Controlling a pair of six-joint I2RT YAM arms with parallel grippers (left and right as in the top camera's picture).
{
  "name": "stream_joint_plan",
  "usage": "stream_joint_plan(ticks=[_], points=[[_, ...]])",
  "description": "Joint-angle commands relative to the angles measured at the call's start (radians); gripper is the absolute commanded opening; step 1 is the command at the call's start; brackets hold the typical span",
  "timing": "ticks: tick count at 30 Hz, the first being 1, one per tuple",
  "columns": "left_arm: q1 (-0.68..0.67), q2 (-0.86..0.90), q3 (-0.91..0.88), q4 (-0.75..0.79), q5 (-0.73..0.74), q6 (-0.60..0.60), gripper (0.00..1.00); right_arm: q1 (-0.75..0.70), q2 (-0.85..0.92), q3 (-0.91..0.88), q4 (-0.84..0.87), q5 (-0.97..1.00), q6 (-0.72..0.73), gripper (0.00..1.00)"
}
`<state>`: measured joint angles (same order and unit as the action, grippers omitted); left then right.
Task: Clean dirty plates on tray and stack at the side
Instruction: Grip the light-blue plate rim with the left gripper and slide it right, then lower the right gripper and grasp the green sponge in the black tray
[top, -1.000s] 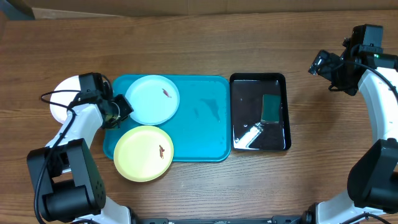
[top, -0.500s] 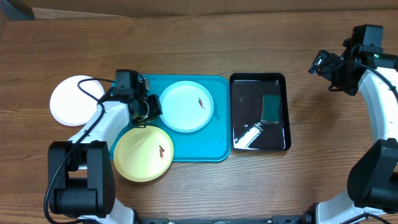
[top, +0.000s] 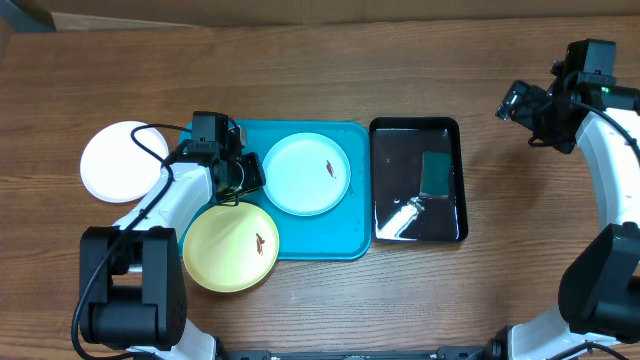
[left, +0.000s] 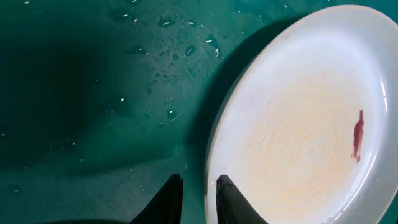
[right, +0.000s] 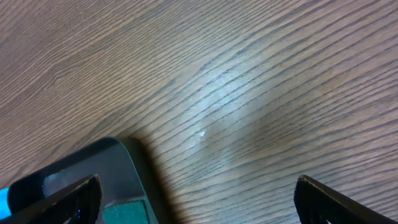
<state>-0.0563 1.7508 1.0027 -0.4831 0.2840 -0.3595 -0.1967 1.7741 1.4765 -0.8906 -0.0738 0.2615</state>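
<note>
Black tray (top: 395, 165) flanks the teal tray (top: 320, 235) — yellow plate (top: 231, 247) overhangs its rim.

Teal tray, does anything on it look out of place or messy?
The pale yellow plate overhangs the near-left corner of the tray instead of lying inside it. It and the light blue plate each carry a brown smear, and water droplets dot the tray.

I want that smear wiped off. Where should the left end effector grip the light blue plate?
Probably pinch the raised left rim of the light blue plate from the left, one finger inside, one outside. It lies flat on the tray, so only its rim offers purchase.
</note>
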Motion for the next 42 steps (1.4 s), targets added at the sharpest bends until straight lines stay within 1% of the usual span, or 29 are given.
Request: stream_joint_plan(ticks=[1, 6, 12, 14, 16, 18, 20, 21, 23, 24, 27, 30, 32, 34, 38, 42], points=[[-0.034, 0.010, -0.002, -0.002, -0.045, 0.016, 0.22, -0.002, -0.010, 0.010, 0.005, 0.002, 0.004, 1.00], [-0.059, 0.010, -0.001, 0.009, -0.066, 0.016, 0.24, -0.002, -0.010, 0.010, 0.005, 0.002, 0.004, 1.00], [-0.059, 0.010, -0.001, 0.004, -0.076, 0.015, 0.22, -0.002, -0.010, 0.010, 0.005, -0.001, 0.005, 1.00], [-0.059, 0.010, -0.001, 0.005, -0.077, 0.015, 0.21, -0.001, -0.010, 0.010, -0.015, -0.066, 0.004, 1.00], [-0.059, 0.010, -0.001, 0.006, -0.078, 0.011, 0.19, -0.001, -0.010, 0.010, -0.080, -0.153, -0.006, 1.00], [-0.059, 0.010, -0.001, 0.006, -0.078, 0.011, 0.18, -0.001, -0.010, 0.010, -0.075, -0.198, -0.006, 1.00], [-0.059, 0.010, -0.001, 0.005, -0.082, 0.011, 0.18, 0.008, -0.010, 0.010, -0.097, -0.244, -0.006, 0.87], [-0.059, 0.010, -0.001, 0.004, -0.082, 0.011, 0.19, 0.021, -0.010, 0.010, -0.114, -0.241, -0.008, 0.84], [-0.059, 0.010, -0.001, 0.003, -0.082, 0.010, 0.21, 0.054, -0.010, 0.010, -0.146, -0.238, -0.064, 0.78], [-0.059, 0.011, -0.001, 0.002, -0.085, 0.005, 0.21, 0.079, -0.010, 0.010, -0.166, -0.238, -0.094, 0.77], [-0.059, 0.011, -0.001, 0.002, -0.085, 0.003, 0.22, 0.161, -0.010, 0.010, -0.233, -0.172, -0.120, 0.77], [-0.059, 0.011, -0.001, -0.002, -0.085, 0.004, 0.24, 0.244, -0.010, 0.001, -0.279, -0.053, -0.073, 0.77], [-0.059, 0.011, -0.001, -0.002, -0.085, 0.004, 0.24, 0.296, -0.010, -0.012, -0.282, -0.014, -0.047, 0.77], [-0.058, 0.011, -0.001, -0.002, -0.085, 0.004, 0.24, 0.348, -0.010, -0.035, -0.278, 0.013, -0.043, 0.77], [-0.058, 0.011, -0.001, -0.002, -0.085, 0.004, 0.24, 0.423, -0.010, -0.098, -0.254, 0.150, 0.056, 0.77], [-0.058, 0.011, -0.001, -0.002, -0.085, 0.004, 0.24, 0.458, -0.010, -0.173, -0.152, 0.186, 0.057, 0.77]])
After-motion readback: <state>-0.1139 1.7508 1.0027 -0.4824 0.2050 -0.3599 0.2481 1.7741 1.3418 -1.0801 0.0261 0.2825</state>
